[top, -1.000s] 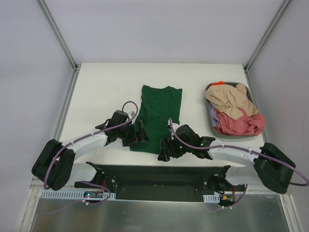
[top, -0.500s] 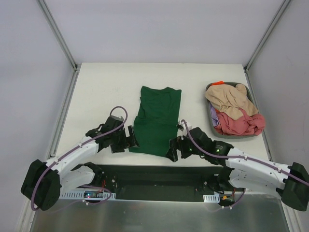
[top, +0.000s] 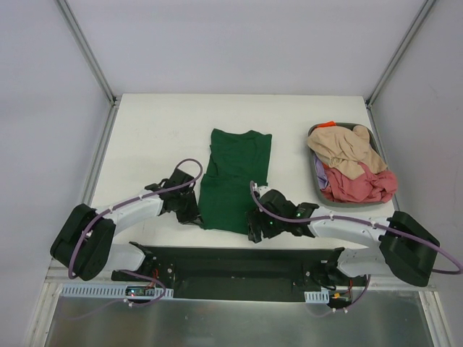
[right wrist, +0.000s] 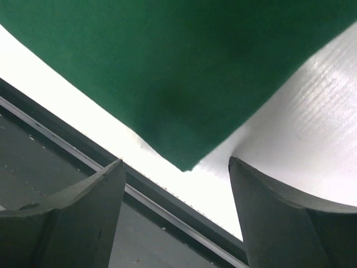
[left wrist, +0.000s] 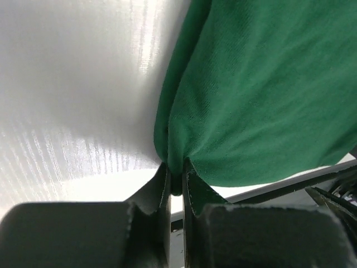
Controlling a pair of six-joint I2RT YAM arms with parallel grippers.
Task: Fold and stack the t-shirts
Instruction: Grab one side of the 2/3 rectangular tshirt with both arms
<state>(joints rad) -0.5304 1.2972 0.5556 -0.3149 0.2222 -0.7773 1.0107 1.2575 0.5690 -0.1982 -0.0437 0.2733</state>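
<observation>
Two near corners of the green shirt [top: 235,181], flat on the table [top: 145,130], are where my left gripper [top: 194,213] and right gripper [top: 255,225] sit, likely to lift the hem for folding; from above, my fingers show at both corners. Left wrist: jaws pinched shut on a bunched corner. Right wrist: jaws wide astride the other corner, gripping nothing.

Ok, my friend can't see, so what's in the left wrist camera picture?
The left gripper is pinched shut on the edge of the dark green t-shirt, and the cloth bunches up at the pinch. The rest of the shirt spreads out over the white table.
</observation>
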